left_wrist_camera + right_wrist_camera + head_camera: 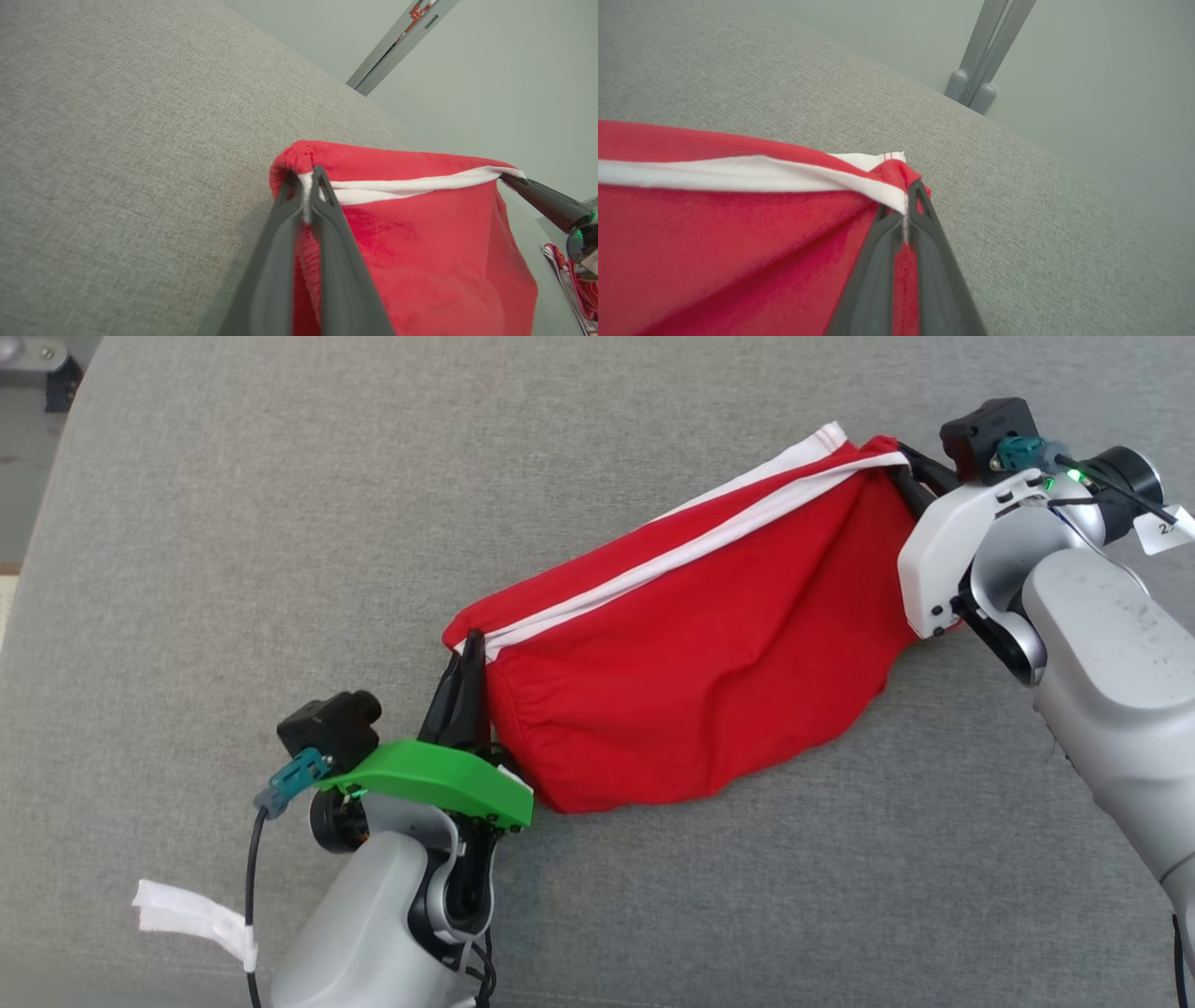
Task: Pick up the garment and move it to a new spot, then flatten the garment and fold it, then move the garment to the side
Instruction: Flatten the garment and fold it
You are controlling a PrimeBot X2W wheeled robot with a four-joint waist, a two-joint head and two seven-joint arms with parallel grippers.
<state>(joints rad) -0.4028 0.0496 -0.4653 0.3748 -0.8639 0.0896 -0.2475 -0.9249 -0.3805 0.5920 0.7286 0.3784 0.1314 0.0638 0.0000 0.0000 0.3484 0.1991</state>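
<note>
The garment (691, 644) is red with a white trimmed edge and hangs stretched between my two grippers above the grey fabric surface (233, 551). My left gripper (470, 644) is shut on its lower left corner, and the left wrist view shows the white hem pinched between the fingers of that gripper (306, 179). My right gripper (904, 462) is shut on the upper right corner, with the hem clamped at the tips of the gripper (908, 193). The red cloth (714, 242) sags below the taut white edge (411, 186). The right gripper's dark fingers (542, 198) show in the left wrist view.
The grey upholstered surface spans the head view; its left edge (56, 457) borders a floor strip. A grey post (985, 60) stands beyond the far edge. A red and white striped item (574, 280) lies at the far right of the left wrist view.
</note>
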